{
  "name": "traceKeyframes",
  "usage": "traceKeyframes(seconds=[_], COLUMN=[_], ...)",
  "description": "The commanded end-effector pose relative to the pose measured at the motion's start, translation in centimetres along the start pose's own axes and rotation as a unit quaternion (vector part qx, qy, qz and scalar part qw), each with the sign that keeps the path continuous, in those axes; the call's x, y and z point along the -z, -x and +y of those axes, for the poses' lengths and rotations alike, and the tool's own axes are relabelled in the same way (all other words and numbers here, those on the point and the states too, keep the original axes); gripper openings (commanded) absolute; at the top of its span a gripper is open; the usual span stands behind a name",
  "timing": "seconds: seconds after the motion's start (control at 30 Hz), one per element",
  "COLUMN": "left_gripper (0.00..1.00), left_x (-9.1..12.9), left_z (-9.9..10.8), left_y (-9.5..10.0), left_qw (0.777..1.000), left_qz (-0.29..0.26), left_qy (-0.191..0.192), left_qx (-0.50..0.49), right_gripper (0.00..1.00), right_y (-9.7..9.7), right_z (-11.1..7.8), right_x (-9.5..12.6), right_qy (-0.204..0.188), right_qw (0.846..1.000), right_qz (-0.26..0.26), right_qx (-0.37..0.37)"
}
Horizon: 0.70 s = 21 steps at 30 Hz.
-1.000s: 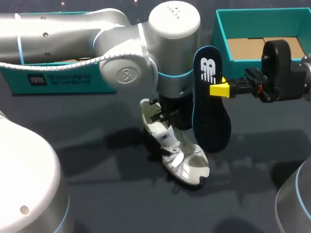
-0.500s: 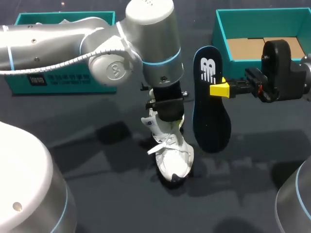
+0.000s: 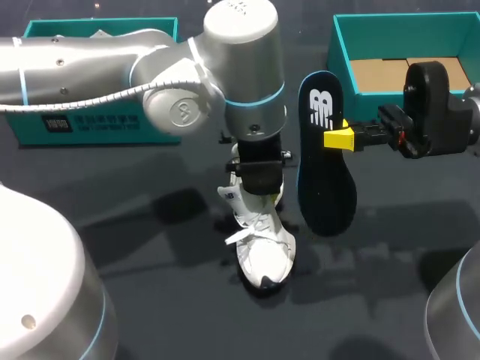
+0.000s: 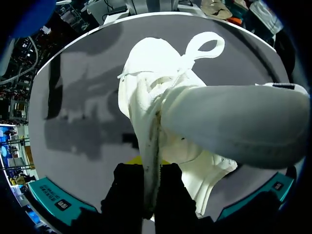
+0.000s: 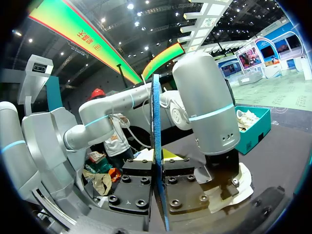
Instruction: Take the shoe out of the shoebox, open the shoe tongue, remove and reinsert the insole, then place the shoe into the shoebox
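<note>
Left wrist view shows left gripper [image 4: 146, 168] fingers clamped on shoe [image 4: 161, 87] collar edge; head view also shows them under wrist. Shoe toe-down, heel up, over table [image 3: 150, 300] middle. Right gripper [image 3: 339, 138] pinches upright insole [image 3: 324, 172] just beside shoe; white logo on insole. Teal shoebox [image 3: 341, 52] back right; second teal box half [image 3: 97, 124] back left, label too small to read.

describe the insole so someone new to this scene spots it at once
Find the open teal shoebox at the far right; the right gripper is just in front of it. Its yellow tips clamp the dark navy foam insole, held upright beside the white sneaker. It alone is flat, dark, with a white logo.
</note>
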<state>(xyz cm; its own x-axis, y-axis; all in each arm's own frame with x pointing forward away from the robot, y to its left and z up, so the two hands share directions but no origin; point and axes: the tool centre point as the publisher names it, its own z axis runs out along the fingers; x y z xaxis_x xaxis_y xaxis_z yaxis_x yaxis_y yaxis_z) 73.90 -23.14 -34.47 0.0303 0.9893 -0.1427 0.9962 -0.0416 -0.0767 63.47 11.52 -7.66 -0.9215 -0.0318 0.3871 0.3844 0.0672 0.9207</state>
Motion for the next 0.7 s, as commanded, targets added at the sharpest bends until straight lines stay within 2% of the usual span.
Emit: traceKeyframes(seconds=[0.03,0.4,0.7], left_gripper=[0.0,0.0,0.01], left_x=[-0.9,-2.3,-2.6], left_z=[0.5,0.9,0.4], left_y=[0.7,1.3,2.1], left_qw=[1.0,1.0,0.999], left_qz=[0.009,0.02,0.003], left_qy=[-0.006,-0.01,-0.009], left_qx=[0.003,-0.021,-0.052], right_gripper=[0.0,0.0,0.0], right_y=[0.1,0.1,0.1], right_z=[0.0,0.0,0.0], right_x=[-0.1,-0.1,-0.1], right_qy=[0.0,0.0,0.0], right_qw=[1.0,1.0,1.0], right_qz=[0.0,0.0,0.0], right_qx=[0.0,0.0,0.0])
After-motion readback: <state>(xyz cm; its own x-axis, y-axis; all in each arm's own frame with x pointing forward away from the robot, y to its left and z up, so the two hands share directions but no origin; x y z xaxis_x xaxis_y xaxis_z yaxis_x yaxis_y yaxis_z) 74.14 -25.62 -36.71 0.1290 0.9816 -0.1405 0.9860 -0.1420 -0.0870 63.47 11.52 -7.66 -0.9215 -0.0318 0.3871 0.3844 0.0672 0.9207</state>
